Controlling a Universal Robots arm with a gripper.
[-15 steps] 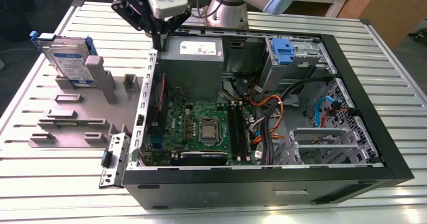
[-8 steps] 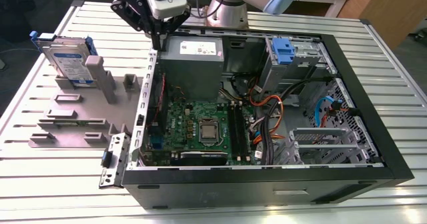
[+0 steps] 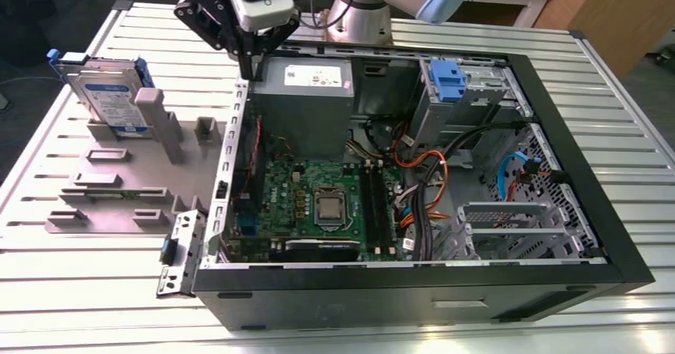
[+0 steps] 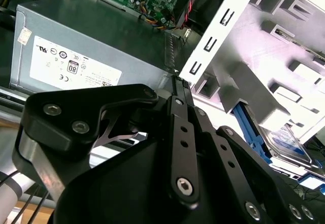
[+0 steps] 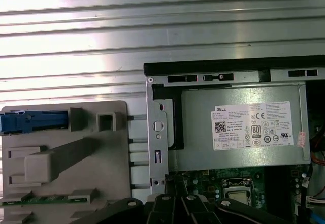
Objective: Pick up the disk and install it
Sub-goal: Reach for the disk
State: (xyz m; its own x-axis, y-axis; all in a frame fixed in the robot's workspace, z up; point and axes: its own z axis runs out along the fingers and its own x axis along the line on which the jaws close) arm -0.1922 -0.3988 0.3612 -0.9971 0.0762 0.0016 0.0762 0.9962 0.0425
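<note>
While the black claw (image 3: 251, 71) hung closed and empty over the edge of the open computer case (image 3: 369, 291), the flat silver disk (image 3: 111, 93), blue-railed, stood upright in a grey plastic rack (image 3: 106, 182). Both sat on the ribbed tabletop (image 3: 84, 291).

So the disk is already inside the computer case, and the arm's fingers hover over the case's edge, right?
Not inside. The exterior view shows the disk standing upright in the grey holder on the table, outside the computer case, on that view's left. The fingers do hover over the case's edge.

Bright, even light; harsh glare across the ribbed table (image 5: 152, 31).
</note>
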